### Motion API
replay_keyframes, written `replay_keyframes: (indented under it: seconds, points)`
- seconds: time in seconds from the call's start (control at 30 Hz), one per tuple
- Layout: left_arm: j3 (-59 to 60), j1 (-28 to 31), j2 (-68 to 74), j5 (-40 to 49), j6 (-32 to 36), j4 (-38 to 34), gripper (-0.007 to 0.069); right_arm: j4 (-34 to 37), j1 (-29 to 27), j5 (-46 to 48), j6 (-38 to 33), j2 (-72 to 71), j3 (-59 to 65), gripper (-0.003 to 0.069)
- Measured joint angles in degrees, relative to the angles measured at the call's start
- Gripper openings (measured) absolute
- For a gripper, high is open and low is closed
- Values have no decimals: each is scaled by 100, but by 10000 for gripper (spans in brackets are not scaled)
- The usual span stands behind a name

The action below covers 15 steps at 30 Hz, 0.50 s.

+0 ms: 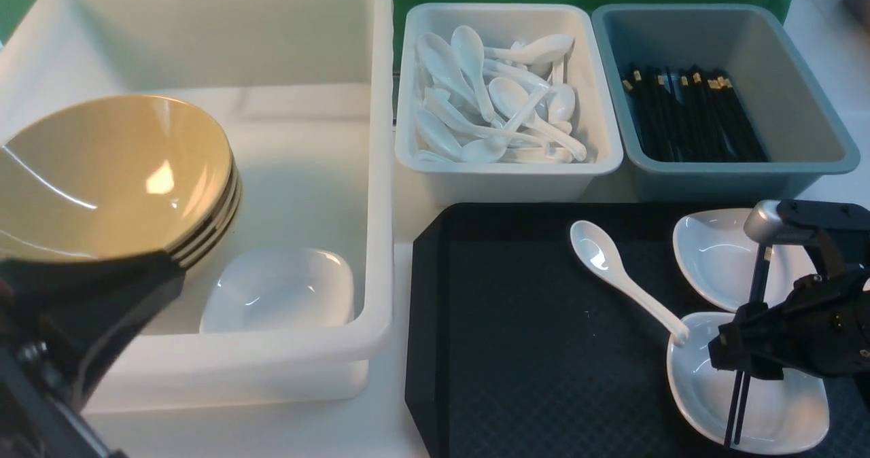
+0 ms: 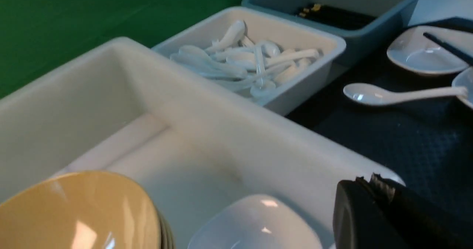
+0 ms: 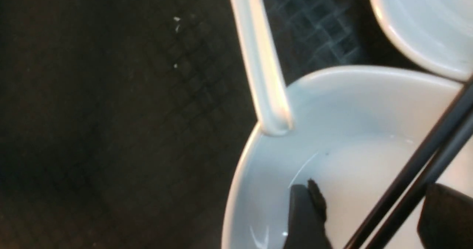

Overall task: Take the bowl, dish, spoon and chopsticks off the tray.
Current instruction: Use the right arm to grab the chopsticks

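Right gripper (image 1: 739,366) straddles chopsticks (image 1: 734,410), jaws seemingly apart.

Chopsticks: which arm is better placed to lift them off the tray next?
Right. The right gripper straddles the chopsticks above the near white dish on the tray, jaws open on either side. The left gripper sits by the bowls in the large white bin, well away.
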Motion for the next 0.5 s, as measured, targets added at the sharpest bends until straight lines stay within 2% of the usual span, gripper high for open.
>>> replay_keyframes:
  seconds: [0.17,0.27,0.3,0.33,0.4,0.43,0.5]
  points:
    - [674,0,-376,-339,1,14,-10,-147,4,-161,265,263,0,426]
    - [978,0,-439,-790,1,-70,-10,-160,4,-271,270,469,-25,393]
    - [1106,0,-439,-1078,1,-144,-10,-160,4,-376,259,571,-36,333]
    - [1116,0,-439,-1105,1,-175,-10,-166,4,-384,252,584,-37,325]
    - [1170,0,-439,-1340,1,-273,-10,-165,4,-438,179,613,-37,220]
    - [1170,0,-439,-1353,1,-273,-9,-165,4,-438,162,613,-37,201]
    - [1177,0,-439,-1418,1,-309,-9,-165,4,-420,-4,570,-37,97]
